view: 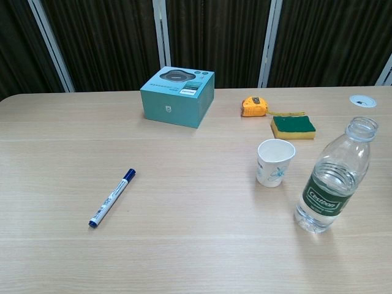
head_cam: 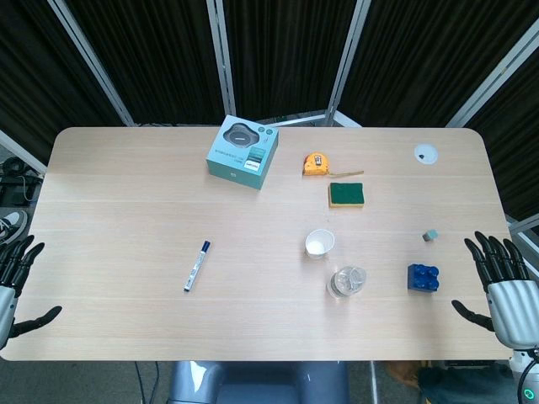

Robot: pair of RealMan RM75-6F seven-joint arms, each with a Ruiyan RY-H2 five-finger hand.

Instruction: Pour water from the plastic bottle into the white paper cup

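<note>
Bottle [view: 332,177] and cup [view: 275,162] are both standing upright in the right half of the table [head_cam: 118,219], the cup just beside the bottle and a little farther from the near edge. I'm seeing the bottle with its cap off and water filling most of it.

I'm judging that nothing is started yet: the reach for the bottle is the step I'm facing. My right hand [head_cam: 503,282] is hovering off the right edge near the near-right corner, fingers spread and holding nothing. My left hand [head_cam: 15,282] is sitting the same way off the left edge, fingers apart and empty.

For the next move I'm planning to bring the right hand in from the right, wrap the bottle around its middle, lift it, and tilt the neck toward the cup.

Between hand and bottle, a blue block [head_cam: 424,277] is lying close to the straight line, with a small grey cube [head_cam: 430,236] beyond it, so I'm thinking of coming in along the near edge. The sponge [head_cam: 346,194] and tape measure [head_cam: 316,163] are sitting past the cup, well apart from it. The pen [head_cam: 196,266] and box [head_cam: 243,152] are staying out of the way on the left half.
</note>
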